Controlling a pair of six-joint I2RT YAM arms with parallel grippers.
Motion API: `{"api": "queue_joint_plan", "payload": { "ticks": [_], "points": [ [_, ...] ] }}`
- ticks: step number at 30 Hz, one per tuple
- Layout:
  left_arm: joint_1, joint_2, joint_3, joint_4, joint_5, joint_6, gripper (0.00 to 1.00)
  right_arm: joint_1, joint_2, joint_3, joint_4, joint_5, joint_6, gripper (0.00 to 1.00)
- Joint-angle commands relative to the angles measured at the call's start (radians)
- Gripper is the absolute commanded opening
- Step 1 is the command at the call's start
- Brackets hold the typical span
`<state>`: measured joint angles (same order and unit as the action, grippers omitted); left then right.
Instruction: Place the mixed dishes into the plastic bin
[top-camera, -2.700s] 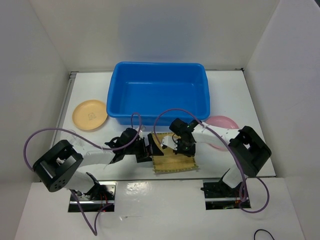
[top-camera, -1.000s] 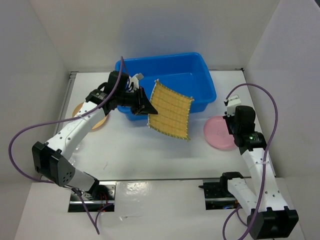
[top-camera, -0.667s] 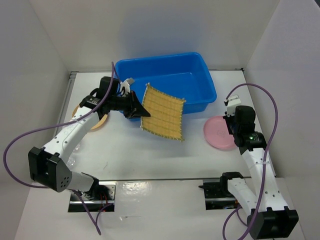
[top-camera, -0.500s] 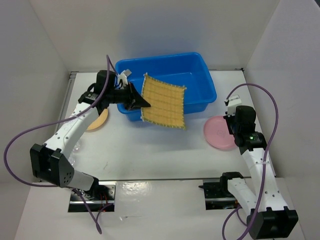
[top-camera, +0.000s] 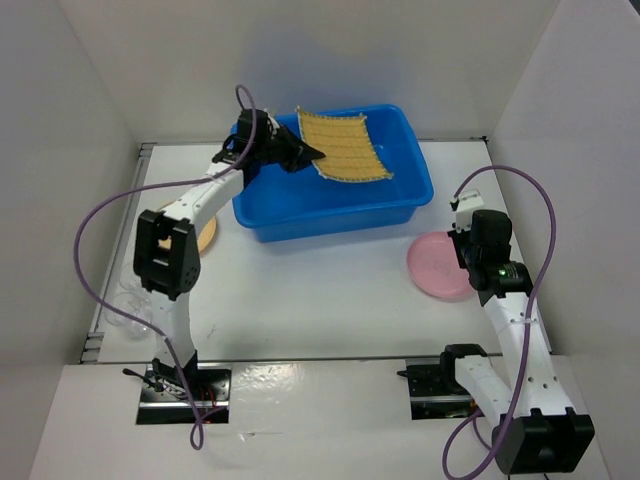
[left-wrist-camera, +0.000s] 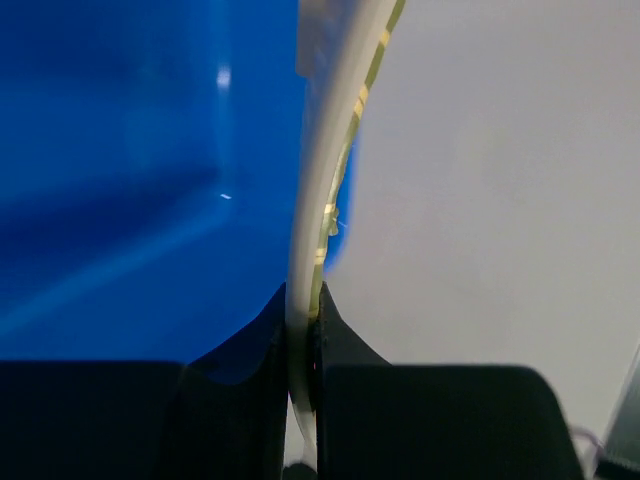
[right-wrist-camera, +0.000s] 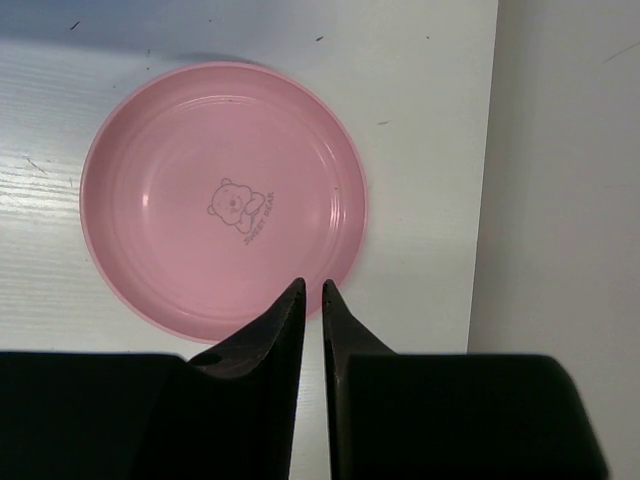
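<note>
My left gripper (top-camera: 306, 156) is shut on one edge of the yellowish woven mat (top-camera: 346, 146), holding it tilted over the back of the blue plastic bin (top-camera: 330, 226). In the left wrist view the mat (left-wrist-camera: 322, 190) runs edge-on between the jaws of the left gripper (left-wrist-camera: 303, 300), with the bin (left-wrist-camera: 120, 150) to its left. The pink plate (top-camera: 434, 266) lies on the table right of the bin. My right gripper (right-wrist-camera: 312, 290) hovers over the near rim of the pink plate (right-wrist-camera: 220, 190), its jaws a narrow slit apart with nothing between them.
The tan-orange plate (top-camera: 207, 236) lies left of the bin, mostly hidden behind the left arm. Clear glass cups (top-camera: 130, 308) stand faintly visible near the table's left edge. White walls enclose the table on three sides.
The left arm has swung the mat up from in front of the bin to over its back half. The right gripper's jaws have opened a little; the right arm has risen and moved across to the pink plate.
</note>
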<state>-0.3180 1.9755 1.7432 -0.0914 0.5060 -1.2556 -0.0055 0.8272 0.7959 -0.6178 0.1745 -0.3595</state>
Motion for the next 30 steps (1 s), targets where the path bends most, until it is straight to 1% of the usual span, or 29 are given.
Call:
{"api": "queue_joint_plan", "payload": {
  "ticks": [1, 6, 8, 10, 12, 14, 15, 17, 18, 19, 20, 21, 22, 23, 24, 25, 26, 27, 28, 29, 30],
  "points": [
    [-0.045, 0.084, 0.056, 0.111, -0.055, -0.053, 0.00, -0.008, 0.004, 0.000, 0.056, -0.003, 0.005, 0.16],
    [-0.056, 0.170, 0.016, 0.160, -0.066, -0.062, 0.00, -0.008, 0.004, 0.000, 0.056, -0.003, 0.005, 0.16],
    [-0.056, 0.218, 0.016, 0.191, -0.034, -0.071, 0.00, -0.008, 0.004, 0.000, 0.056, -0.003, 0.005, 0.16],
    [-0.056, 0.253, 0.016, 0.191, -0.024, -0.071, 0.05, -0.008, 0.004, 0.000, 0.056, -0.003, 0.005, 0.16],
    [-0.056, 0.266, 0.035, 0.180, -0.024, -0.038, 0.12, -0.008, 0.004, 0.000, 0.056, -0.003, 0.005, 0.16],
    [-0.047, 0.276, 0.062, 0.128, -0.024, -0.005, 0.52, -0.008, 0.004, 0.000, 0.056, -0.003, 0.005, 0.16],
    [-0.047, 0.286, 0.094, 0.108, -0.024, 0.034, 0.70, -0.008, 0.004, 0.000, 0.056, -0.003, 0.005, 0.16],
    [-0.047, 0.286, 0.128, 0.038, -0.014, 0.076, 1.00, -0.008, 0.004, 0.000, 0.056, -0.003, 0.005, 0.16],
    [-0.035, 0.286, 0.147, 0.007, -0.005, 0.102, 1.00, -0.008, 0.004, 0.000, 0.056, -0.003, 0.005, 0.16],
    [-0.035, 0.267, 0.165, -0.064, -0.004, 0.163, 1.00, -0.008, 0.004, 0.000, 0.056, -0.003, 0.005, 0.16],
    [-0.021, 0.244, 0.192, -0.108, -0.039, 0.200, 1.00, -0.008, 0.004, 0.000, 0.056, -0.003, 0.005, 0.16],
    [-0.006, 0.183, 0.205, -0.155, -0.075, 0.241, 1.00, -0.008, 0.004, 0.000, 0.056, -0.003, 0.005, 0.16],
    [-0.006, 0.151, 0.222, -0.256, -0.119, 0.327, 1.00, -0.008, 0.004, 0.000, 0.056, -0.003, 0.005, 0.16],
    [0.006, 0.122, 0.246, -0.322, -0.167, 0.370, 1.00, -0.008, 0.004, 0.000, 0.056, -0.012, 0.005, 0.16],
    [0.023, 0.077, 0.322, -0.475, -0.279, 0.405, 1.00, -0.008, 0.004, 0.000, 0.056, -0.012, 0.005, 0.16],
    [0.023, 0.056, 0.358, -0.535, -0.335, 0.464, 1.00, -0.008, 0.004, 0.000, 0.056, -0.012, -0.004, 0.16],
    [0.051, -0.001, 0.377, -0.585, -0.436, 0.481, 1.00, -0.008, 0.004, 0.000, 0.056, -0.021, -0.004, 0.16],
    [0.063, -0.039, 0.354, -0.638, -0.484, 0.492, 1.00, -0.008, 0.004, 0.000, 0.056, -0.021, -0.004, 0.16],
    [0.080, -0.085, 0.308, -0.639, -0.523, 0.492, 1.00, -0.008, 0.004, 0.000, 0.056, -0.021, -0.004, 0.16],
    [0.120, -0.180, 0.255, -0.639, -0.550, 0.492, 1.00, -0.008, 0.004, 0.000, 0.056, -0.021, -0.004, 0.16],
    [0.143, -0.228, 0.134, -0.604, -0.607, 0.481, 1.00, -0.008, 0.004, 0.000, 0.056, -0.021, -0.004, 0.16]
  ]
}}
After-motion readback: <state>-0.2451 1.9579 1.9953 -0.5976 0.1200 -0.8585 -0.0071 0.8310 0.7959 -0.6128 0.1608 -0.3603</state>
